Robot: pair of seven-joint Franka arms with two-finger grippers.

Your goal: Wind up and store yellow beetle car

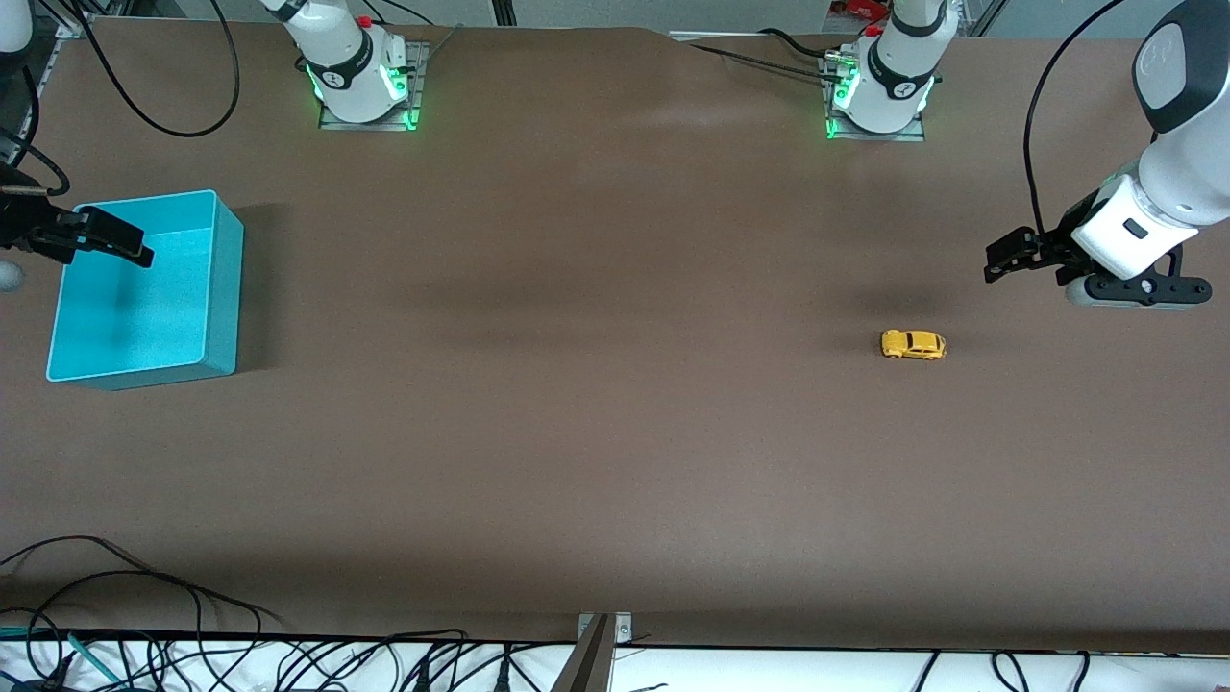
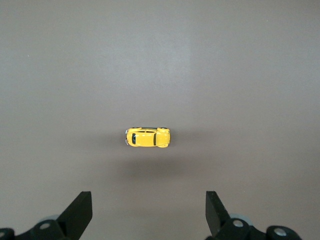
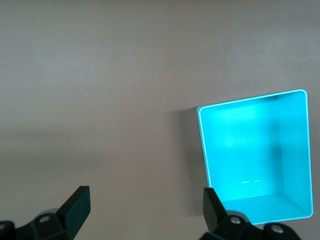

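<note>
The yellow beetle car (image 1: pixel 914 344) stands on its wheels on the brown table, toward the left arm's end. It also shows in the left wrist view (image 2: pixel 147 137), out ahead of the open fingers. My left gripper (image 1: pixel 1004 258) (image 2: pixel 148 210) is open and empty, up over the table beside the car, apart from it. The teal box (image 1: pixel 227 288) stands open and empty at the right arm's end. My right gripper (image 1: pixel 120 242) (image 3: pixel 145 205) is open and empty over the box's rim; the box (image 3: pixel 240 150) lies off to one side in the right wrist view.
The two arm bases (image 1: pixel 363 77) (image 1: pixel 879 91) stand along the table's edge farthest from the front camera. Cables (image 1: pixel 144 596) lie along the table's nearest edge. The brown table (image 1: pixel 577 384) stretches bare between the car and the box.
</note>
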